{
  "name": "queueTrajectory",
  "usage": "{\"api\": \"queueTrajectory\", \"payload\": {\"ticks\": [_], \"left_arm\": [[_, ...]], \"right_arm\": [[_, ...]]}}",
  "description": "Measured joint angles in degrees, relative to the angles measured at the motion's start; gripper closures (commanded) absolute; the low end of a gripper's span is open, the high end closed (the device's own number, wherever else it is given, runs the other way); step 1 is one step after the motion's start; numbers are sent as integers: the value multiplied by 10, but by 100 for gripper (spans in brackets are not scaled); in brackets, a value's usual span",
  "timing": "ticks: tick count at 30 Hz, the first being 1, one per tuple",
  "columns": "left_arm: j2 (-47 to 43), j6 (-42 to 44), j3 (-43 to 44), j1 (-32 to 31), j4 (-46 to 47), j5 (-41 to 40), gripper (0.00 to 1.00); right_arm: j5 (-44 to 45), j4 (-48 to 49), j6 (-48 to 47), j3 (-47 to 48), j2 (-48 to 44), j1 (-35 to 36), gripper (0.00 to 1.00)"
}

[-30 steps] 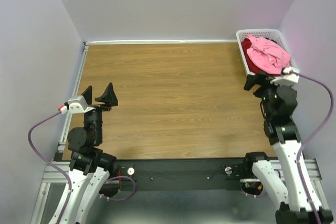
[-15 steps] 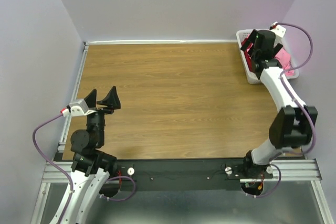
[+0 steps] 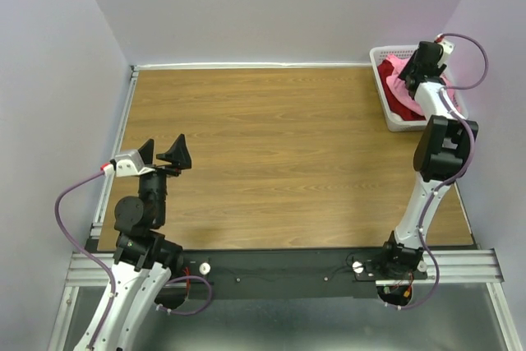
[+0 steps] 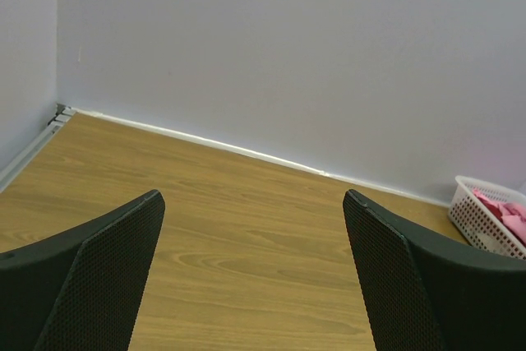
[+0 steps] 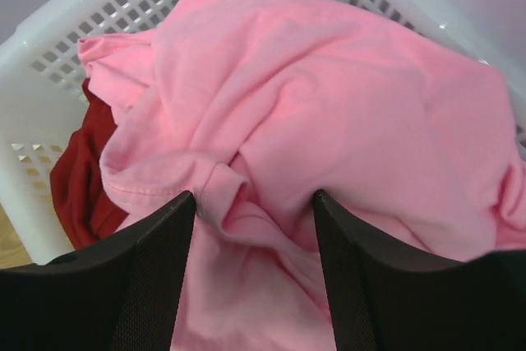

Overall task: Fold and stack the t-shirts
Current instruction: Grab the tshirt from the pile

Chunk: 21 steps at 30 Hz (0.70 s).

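A bright pink t-shirt lies crumpled on top of the white lattice basket, and dark red t-shirts show beneath it at the left and at the far rim. My right gripper is pushed down into the pink cloth. Its jaws stand apart, with a raised fold bunched between the fingertips. From above, the right arm reaches into the basket at the table's far right corner. My left gripper hovers open and empty over the left side of the table; its wrist view shows bare wood between its fingers.
Purple walls close in the table at the back and on both sides. The basket shows at the far right in the left wrist view with pink cloth inside. A metal rail runs along the table's left edge.
The right arm swung up from beside the basket and reached down into it, and its jaws have narrowed around a fold of pink cloth. The left gripper drifted slightly right.
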Motion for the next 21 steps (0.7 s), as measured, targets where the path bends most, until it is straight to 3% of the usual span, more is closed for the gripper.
{"api": "queueTrajectory", "payload": {"ticks": [4, 11, 13, 14, 21], "left_arm": [[10, 2, 0, 0, 1, 0, 3], [16, 5, 0, 0, 4, 0, 3], [16, 5, 0, 0, 4, 0, 3], [16, 5, 0, 0, 4, 0, 3], [4, 6, 0, 0, 4, 0, 3]], "right_arm": [[-37, -1, -24, 26, 21, -1, 46], [-129, 2, -55, 31, 23, -1, 79], [-141, 4, -60, 26, 21, 0, 96], [-145, 5, -62, 21, 19, 0, 99], [-179, 2, -66, -33, -42, 0, 99]]}}
